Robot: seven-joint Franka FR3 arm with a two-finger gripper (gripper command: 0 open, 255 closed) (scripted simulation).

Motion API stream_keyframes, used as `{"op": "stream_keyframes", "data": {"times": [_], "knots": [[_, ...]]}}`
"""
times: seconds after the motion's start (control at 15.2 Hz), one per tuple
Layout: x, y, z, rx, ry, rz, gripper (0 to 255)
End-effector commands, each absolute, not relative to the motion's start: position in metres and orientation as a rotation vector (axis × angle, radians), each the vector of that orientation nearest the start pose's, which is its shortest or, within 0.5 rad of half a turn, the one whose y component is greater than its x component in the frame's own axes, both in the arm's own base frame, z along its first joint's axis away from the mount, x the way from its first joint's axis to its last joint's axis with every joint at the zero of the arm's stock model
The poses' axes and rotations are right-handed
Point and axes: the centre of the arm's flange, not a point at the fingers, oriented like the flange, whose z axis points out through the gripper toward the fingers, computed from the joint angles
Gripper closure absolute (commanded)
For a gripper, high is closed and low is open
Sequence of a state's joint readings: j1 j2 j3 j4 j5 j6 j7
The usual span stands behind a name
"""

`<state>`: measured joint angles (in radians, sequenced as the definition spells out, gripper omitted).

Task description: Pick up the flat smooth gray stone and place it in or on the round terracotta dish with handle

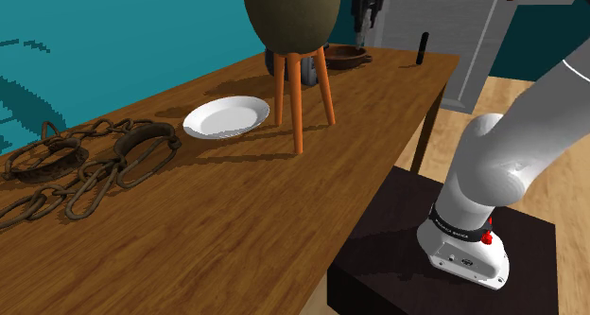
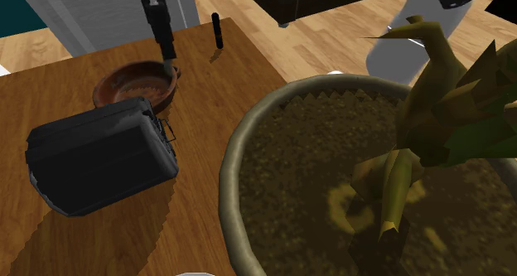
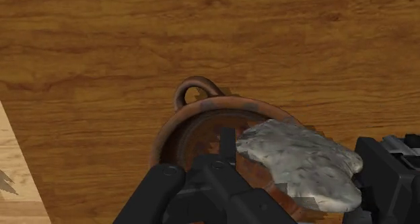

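Arm [image 1: 515, 157]: white rounded links; joints were dark.
Base [image 1: 468, 256]: white, bore a black band and a red button.
End effector [image 2: 170, 63]: all black.

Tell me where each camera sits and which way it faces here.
Shoulder view: beside the stand, looking along the table toward the far dish; the arm shows at its base.
Second exterior view: high over the planter, looking down at the dish and the hand over it.
Wrist view: on the hand, looking down at the stone it clasps above the dish.
Shared: all three show the dish.
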<state>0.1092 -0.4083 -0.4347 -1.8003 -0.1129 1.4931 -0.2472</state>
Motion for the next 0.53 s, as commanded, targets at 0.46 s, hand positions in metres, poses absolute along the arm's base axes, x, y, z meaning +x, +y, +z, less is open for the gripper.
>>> {"op": "stream_keyframes", "data": {"times": [0.46], "knots": [[0.469,-0.221,0.678,-3.102,0.099,-0.122,255]]}}
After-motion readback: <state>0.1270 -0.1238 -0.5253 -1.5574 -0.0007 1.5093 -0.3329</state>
